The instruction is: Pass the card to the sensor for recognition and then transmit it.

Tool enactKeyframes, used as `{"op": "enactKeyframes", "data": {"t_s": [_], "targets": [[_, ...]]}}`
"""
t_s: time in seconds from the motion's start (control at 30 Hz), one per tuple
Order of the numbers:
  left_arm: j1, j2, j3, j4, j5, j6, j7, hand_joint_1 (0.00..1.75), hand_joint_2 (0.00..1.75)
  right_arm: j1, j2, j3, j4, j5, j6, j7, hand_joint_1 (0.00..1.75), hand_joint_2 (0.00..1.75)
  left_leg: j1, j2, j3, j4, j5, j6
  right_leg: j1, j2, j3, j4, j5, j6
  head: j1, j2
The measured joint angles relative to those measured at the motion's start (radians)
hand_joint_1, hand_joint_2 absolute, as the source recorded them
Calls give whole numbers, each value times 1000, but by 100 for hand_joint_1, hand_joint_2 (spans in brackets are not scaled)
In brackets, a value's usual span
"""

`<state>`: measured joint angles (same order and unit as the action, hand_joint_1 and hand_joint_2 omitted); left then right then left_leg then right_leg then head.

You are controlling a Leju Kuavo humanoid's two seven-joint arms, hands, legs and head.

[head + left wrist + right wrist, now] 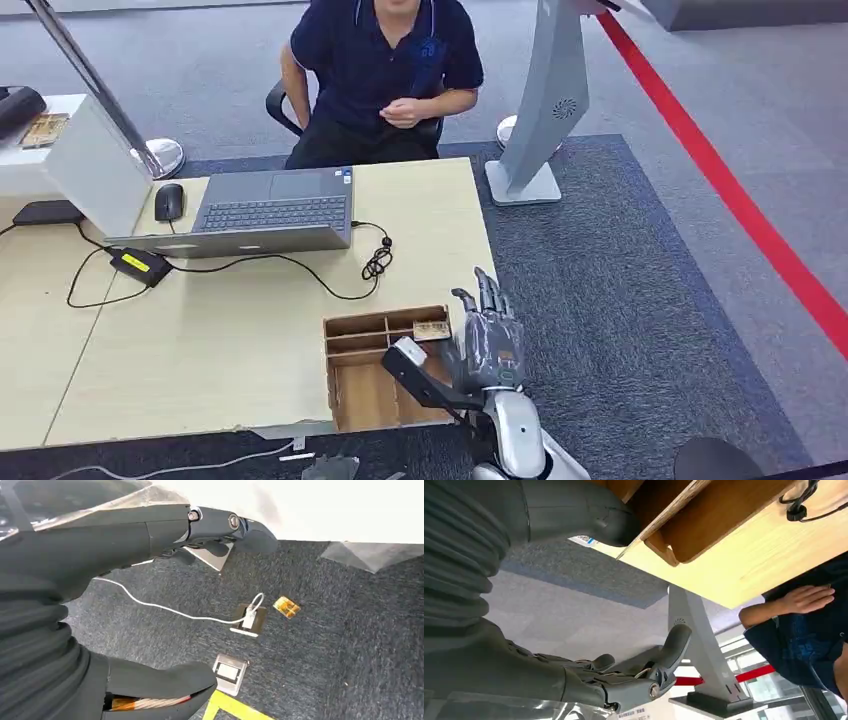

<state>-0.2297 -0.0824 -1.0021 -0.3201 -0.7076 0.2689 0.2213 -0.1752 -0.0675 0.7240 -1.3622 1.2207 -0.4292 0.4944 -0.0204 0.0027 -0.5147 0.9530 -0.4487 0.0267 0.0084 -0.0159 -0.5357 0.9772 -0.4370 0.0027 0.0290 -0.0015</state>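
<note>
The right robot hand [487, 340] covers the near right corner of the wooden tray [366, 372], and the print on the card [431, 329] in the tray is too small to read. The person [385, 75] behind the counter [230, 340] is cut off at the picture's top edge. A small orange object [286, 607] on the floor is too small to identify.

On the table: 1 laptop [272, 213], 1 mouse [169, 201], 1 wooden tray [372, 385], 1 card [431, 329].

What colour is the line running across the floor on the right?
Red. The floor stripe crosses grey carpet diagonally, clearest in the head view.
</note>
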Motion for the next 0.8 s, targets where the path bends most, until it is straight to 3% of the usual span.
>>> {"op": "enactKeyframes", "data": {"t_s": [0.8], "targets": [[1,-6,42,0,-31,-9,-4,0,175,-1,8,4,6,-19,-21,-8,51,175,0,0,0,0,0,0,0,0,0,0,0,0,0,0]]}}
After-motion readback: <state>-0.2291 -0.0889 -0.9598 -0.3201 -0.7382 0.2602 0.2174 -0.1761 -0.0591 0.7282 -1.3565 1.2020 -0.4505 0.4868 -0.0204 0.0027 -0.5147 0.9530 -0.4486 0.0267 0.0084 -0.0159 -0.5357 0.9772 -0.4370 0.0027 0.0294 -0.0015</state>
